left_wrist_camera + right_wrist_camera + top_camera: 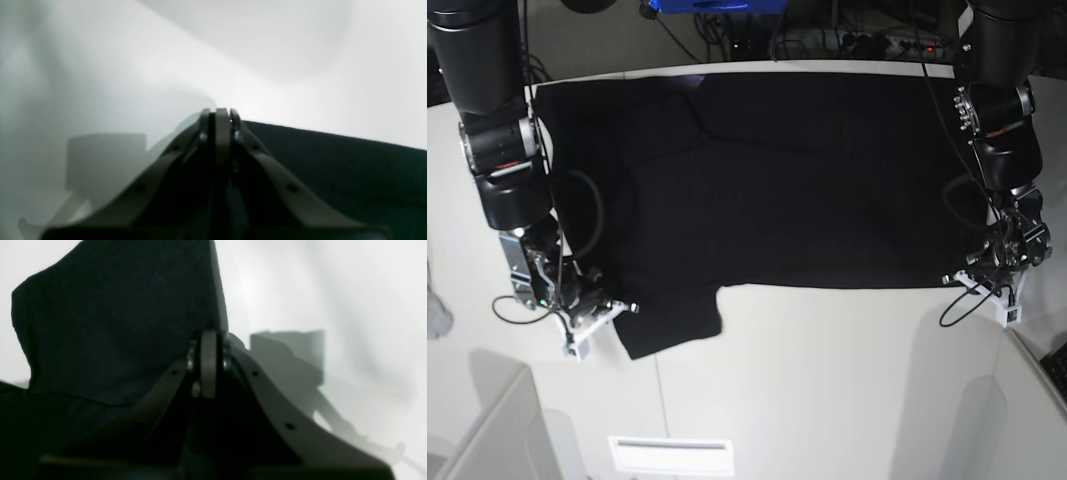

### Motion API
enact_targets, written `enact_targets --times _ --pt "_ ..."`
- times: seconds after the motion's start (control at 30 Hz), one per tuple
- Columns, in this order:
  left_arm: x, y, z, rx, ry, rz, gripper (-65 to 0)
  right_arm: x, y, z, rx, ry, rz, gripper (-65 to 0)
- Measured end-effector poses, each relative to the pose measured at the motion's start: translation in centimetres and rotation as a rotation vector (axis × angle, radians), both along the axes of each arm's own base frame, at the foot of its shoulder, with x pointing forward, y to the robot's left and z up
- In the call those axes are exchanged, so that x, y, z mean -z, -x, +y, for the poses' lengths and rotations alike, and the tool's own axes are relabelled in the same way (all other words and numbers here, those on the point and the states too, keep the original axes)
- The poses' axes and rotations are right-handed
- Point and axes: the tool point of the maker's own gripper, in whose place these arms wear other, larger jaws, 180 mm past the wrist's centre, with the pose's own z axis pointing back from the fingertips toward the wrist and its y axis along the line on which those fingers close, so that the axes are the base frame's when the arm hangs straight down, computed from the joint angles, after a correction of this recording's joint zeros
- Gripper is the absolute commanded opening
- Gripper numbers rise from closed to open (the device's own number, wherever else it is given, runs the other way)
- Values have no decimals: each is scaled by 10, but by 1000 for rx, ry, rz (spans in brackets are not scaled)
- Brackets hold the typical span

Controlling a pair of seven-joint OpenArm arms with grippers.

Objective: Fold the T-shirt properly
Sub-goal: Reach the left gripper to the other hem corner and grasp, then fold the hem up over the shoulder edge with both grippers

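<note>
Looking down from the base view, I read the scene off the T-shirt as my one landmark.

T-shirt (767, 180): black, plain side up, spread flat across the white table (827, 380); one sleeve hangs toward the near edge at the view's left, the hem runs along the view's right.

Left gripper (218, 115): I see it at the T-shirt's near hem corner, on the base view's right; its jaws are pressed together. In its wrist view the black cloth edge runs right up to the fingertips, but I cannot tell whether cloth is caught between them.

Right gripper (208, 340): it sits at the sleeve end of the T-shirt, on the base view's left; jaws fully together. In its wrist view a flap of black cloth stands up just beside and behind the tips; a pinch on it I cannot confirm.

Grey-white scrap (435, 312): lies well apart from the T-shirt, at the far left edge of the base view.
</note>
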Motion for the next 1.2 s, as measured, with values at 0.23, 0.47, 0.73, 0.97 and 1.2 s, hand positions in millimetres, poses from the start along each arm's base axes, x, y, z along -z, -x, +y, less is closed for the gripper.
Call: enact_targets --times 0.23,0.47,0.73,0.97,1.2 --pt "-22 -1 -2 47 -72 -46 -650 -3 4 8 -33 -5 -23 -650" --pt "-38 13 -7 99 -145 -54 -650 -20 0 3 6 -57 -91 -650" --pt "-57 28 -16 156 -224 -103 -650 -26 16 -11 29 -66 -131 -650" --pt "-67 47 -15 139 -244 -142 -650 -32 19 0 -5 -79 -134 -650" --pt "-93 67 -16 151 -294 -146 -650 -33 35 5 -48 -66 -142 -650"
